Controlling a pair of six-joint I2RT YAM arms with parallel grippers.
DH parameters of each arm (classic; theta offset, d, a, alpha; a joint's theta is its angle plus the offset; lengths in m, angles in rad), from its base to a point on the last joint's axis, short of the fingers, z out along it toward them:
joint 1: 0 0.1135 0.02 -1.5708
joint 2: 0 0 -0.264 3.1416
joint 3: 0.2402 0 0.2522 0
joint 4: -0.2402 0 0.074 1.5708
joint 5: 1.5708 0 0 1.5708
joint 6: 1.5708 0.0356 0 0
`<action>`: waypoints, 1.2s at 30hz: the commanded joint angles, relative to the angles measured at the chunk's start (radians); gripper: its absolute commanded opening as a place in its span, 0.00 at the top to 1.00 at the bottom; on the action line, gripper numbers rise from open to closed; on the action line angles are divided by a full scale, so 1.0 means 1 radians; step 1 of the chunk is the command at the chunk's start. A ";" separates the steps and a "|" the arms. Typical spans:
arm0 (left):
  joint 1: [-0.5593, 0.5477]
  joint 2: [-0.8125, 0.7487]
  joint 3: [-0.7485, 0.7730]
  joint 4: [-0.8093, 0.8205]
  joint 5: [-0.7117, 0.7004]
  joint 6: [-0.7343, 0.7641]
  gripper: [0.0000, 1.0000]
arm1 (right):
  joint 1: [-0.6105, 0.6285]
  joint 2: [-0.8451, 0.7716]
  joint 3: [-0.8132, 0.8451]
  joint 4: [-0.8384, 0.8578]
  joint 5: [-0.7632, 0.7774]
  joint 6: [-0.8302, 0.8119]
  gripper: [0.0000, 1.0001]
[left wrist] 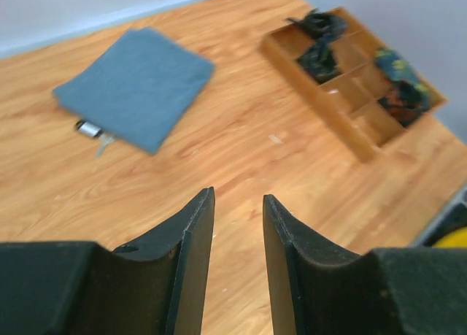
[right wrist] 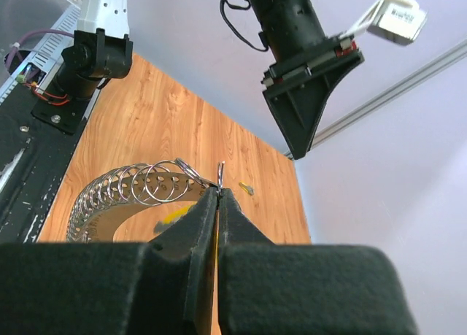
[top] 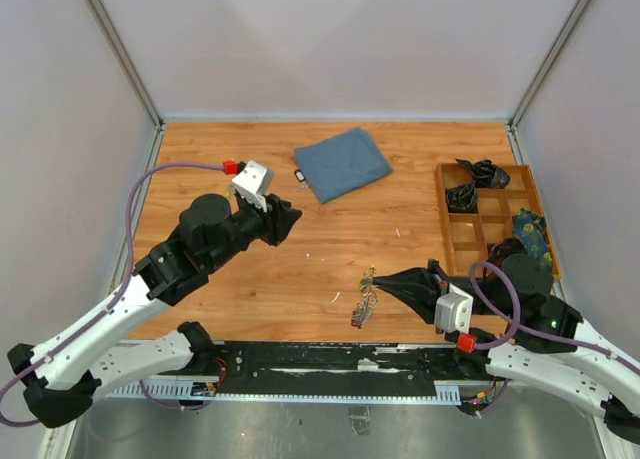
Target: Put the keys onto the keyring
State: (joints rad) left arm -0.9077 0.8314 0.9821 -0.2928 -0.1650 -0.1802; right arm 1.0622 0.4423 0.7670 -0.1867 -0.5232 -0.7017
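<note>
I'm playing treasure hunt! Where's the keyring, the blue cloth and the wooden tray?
keyring (right wrist: 135,185): right wrist view, on its coiled rings.
blue cloth (top: 342,162): top view, its middle.
wooden tray (top: 468,233): top view, a bare compartment.

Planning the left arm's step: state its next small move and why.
Probably ease the left gripper down toward the key lying at the edge of the blue cloth. Its jaws stand apart with nothing between them, while the right gripper is shut on the keyring, so a key seems to be what is missing.
</note>
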 commanded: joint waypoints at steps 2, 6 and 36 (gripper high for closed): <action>0.275 0.104 -0.019 -0.117 0.051 -0.001 0.61 | 0.015 0.033 0.059 -0.027 0.070 0.129 1.00; 0.538 0.247 -0.060 -0.078 0.150 -0.022 0.62 | 0.015 0.109 0.163 -0.224 0.155 0.280 1.00; 0.797 1.031 0.306 0.078 -0.237 -0.361 0.50 | 0.015 0.020 0.036 -0.230 0.393 0.675 0.99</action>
State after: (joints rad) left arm -0.1192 1.8275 1.2312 -0.2134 -0.3153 -0.4515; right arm 1.0622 0.4885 0.8196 -0.4686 -0.1452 -0.0780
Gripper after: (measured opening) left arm 0.496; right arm 0.011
